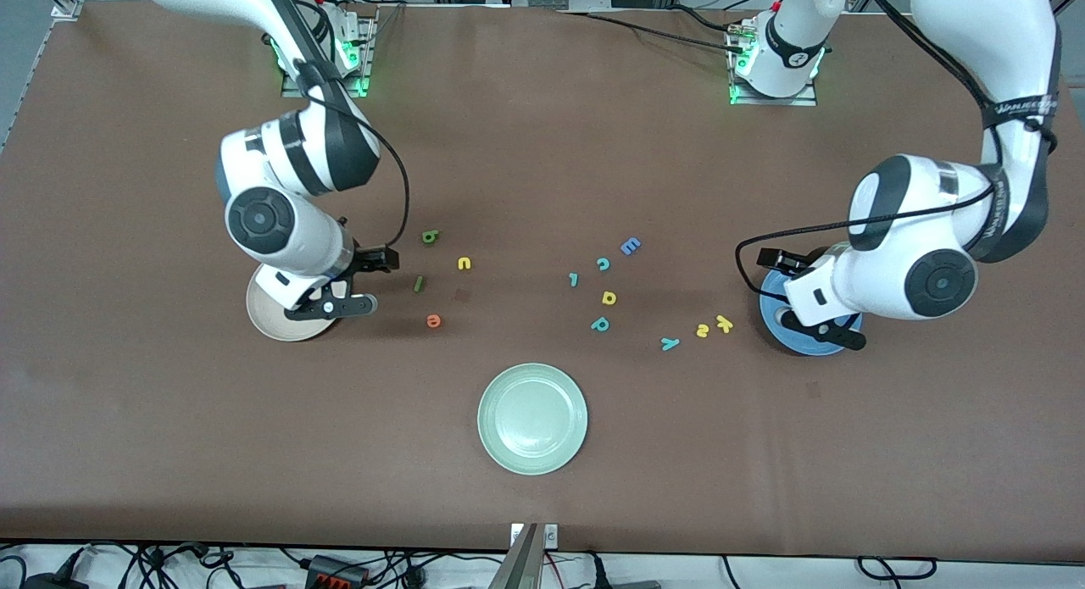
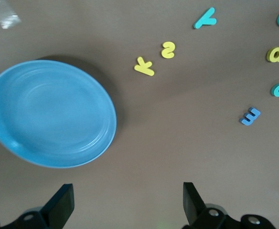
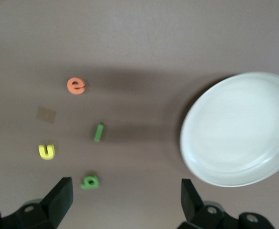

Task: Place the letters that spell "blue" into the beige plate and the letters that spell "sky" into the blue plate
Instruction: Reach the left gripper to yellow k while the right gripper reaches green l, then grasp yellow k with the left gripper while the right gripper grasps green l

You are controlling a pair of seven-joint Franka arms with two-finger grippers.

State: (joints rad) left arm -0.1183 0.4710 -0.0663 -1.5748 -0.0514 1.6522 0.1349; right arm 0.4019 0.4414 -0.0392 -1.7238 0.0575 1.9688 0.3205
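The beige plate (image 1: 269,319) (image 3: 240,129) lies empty at the right arm's end, with my right gripper (image 1: 358,286) (image 3: 125,202) open over its edge. Beside it lie the green b (image 1: 431,237) (image 3: 90,181), yellow u (image 1: 464,263) (image 3: 47,151), dark green l (image 1: 418,284) (image 3: 99,132) and orange e (image 1: 434,321) (image 3: 76,86). At the left arm's end, my left gripper (image 1: 805,297) (image 2: 127,205) hangs open over the empty blue plate (image 1: 801,343) (image 2: 51,112). Close to that plate are the k (image 1: 724,323) (image 2: 144,67), s (image 1: 702,330) (image 2: 167,49) and teal y (image 1: 670,344) (image 2: 205,18).
A pale green plate (image 1: 532,418) sits mid-table, nearest the front camera. Farther from the camera than it lie a blue m (image 1: 630,247), a teal c (image 1: 603,264), a small teal piece (image 1: 574,279), a yellow a (image 1: 609,297) and a teal p (image 1: 600,324).
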